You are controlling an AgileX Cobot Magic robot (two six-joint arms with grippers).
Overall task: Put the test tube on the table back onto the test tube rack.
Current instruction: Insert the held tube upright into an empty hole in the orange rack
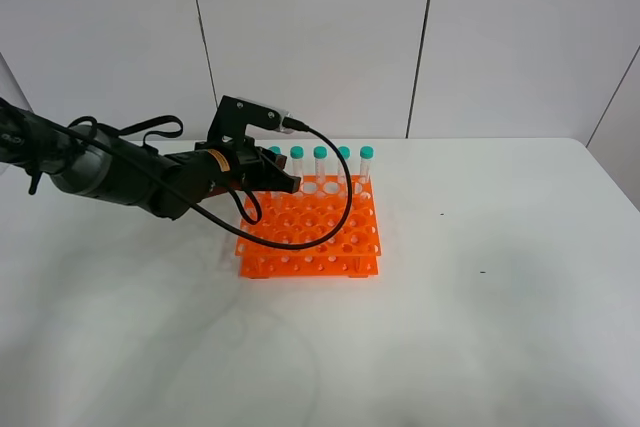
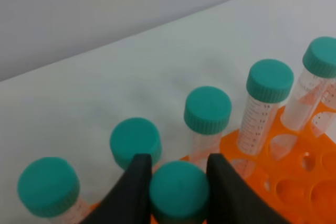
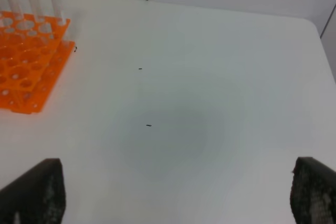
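White worktop (image 1: 480,327) | L gripper (image 2: 178,182) shut on test tube (image 2: 179,190) cap, over rack (image 1: 330,237) back-left holes | R gripper (image 3: 173,198) wide open, empty | risk: tip misses hole, knocks neighbour tubes (image 2: 207,109)

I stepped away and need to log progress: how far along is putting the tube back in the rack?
Pickup looks done: no tube shows lying on the table. In hand: the left gripper is shut on the test tube by its teal cap, over the test tube rack, beside the back row of tubes. Whether it is seated is unclear. Left: confirm seating, release, withdraw. The right gripper is open over bare table.
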